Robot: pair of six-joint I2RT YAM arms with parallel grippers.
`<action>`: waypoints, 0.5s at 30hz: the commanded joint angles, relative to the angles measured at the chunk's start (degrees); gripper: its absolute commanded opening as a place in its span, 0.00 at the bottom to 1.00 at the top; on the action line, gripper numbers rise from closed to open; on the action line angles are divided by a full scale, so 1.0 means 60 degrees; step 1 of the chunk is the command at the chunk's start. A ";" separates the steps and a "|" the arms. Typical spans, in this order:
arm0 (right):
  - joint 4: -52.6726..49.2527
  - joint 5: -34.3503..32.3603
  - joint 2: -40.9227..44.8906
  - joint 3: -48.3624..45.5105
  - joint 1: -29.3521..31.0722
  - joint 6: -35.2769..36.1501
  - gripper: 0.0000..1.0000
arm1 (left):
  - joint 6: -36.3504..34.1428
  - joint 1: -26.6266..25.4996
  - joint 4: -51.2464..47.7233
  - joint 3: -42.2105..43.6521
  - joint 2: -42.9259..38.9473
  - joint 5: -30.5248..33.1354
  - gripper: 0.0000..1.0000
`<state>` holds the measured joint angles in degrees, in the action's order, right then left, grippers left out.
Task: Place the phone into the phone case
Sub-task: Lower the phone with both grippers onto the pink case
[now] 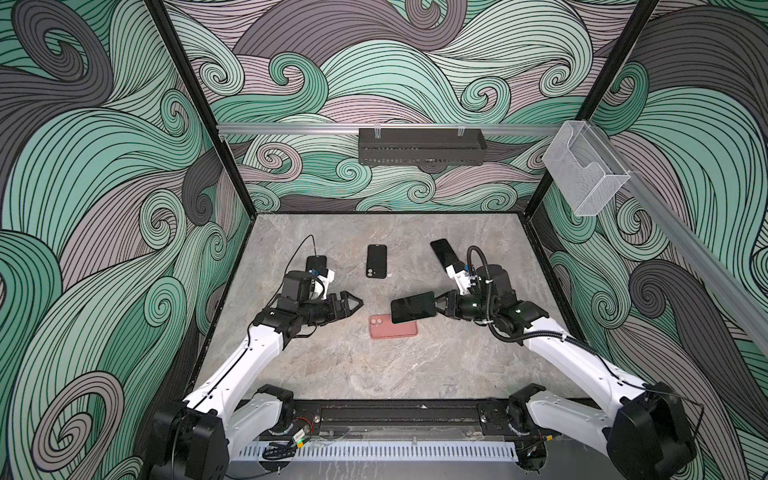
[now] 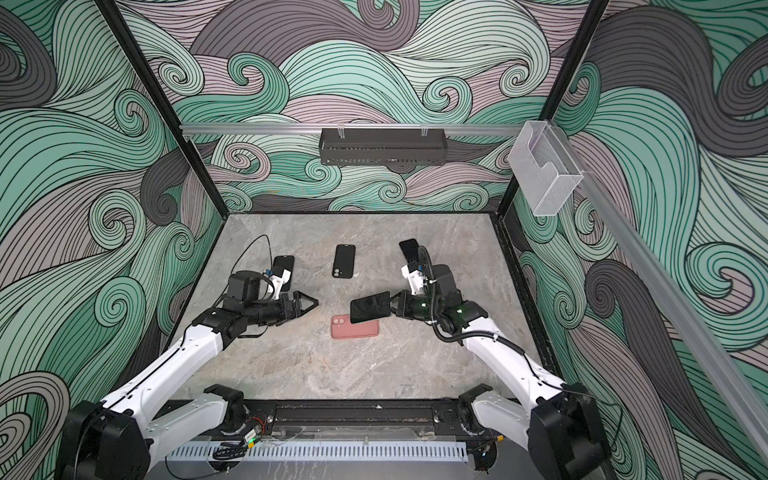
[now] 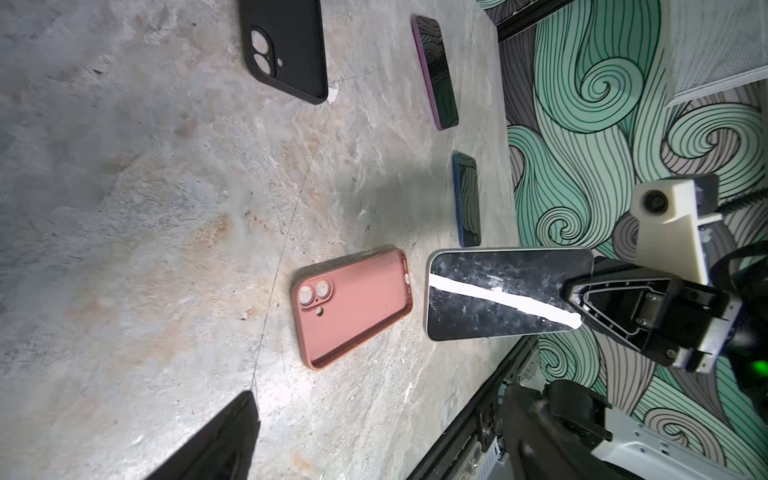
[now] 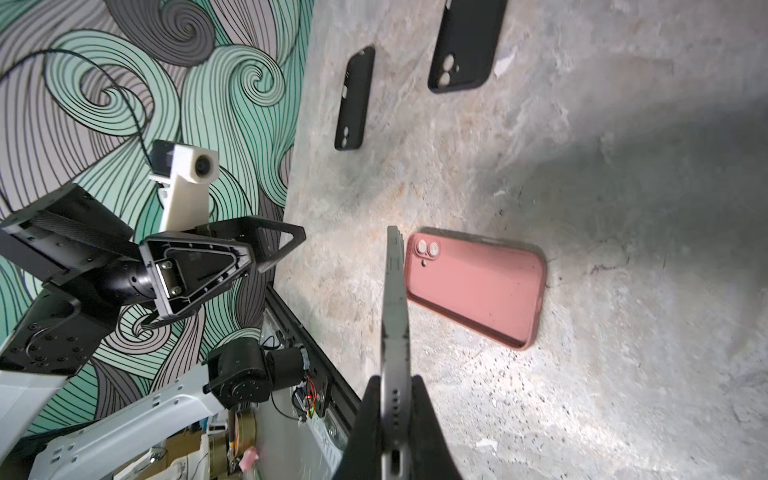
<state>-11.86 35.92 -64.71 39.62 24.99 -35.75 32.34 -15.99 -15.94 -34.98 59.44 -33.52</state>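
The phone [image 1: 412,306] is not in yet. It hangs above the table [image 1: 332,365], and in both top views its free end overlaps the 1 o'clock corner of the pink case [image 1: 392,327], which lies open side up and empty. Left to do, as I judge it: line up, lower, press home. The right claw [image 1: 436,305] is clamped on the phone's short end at 3 o'clock. The left claw [image 1: 353,303], at 9 o'clock of the phone, stands wide open, its 2 fingers holding and touching nothing
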 commanded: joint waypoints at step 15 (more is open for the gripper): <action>0.0910 0.1220 -0.1947 0.0455 -0.0046 0.0526 0.00 | -0.0045 -0.1475 0.2489 0.0520 0.2691 0.0481 0.85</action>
<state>-9.91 40.66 -75.99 39.99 24.99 -33.56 32.08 -24.14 -6.28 -32.56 73.28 -30.79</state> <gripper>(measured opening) 0.102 0.848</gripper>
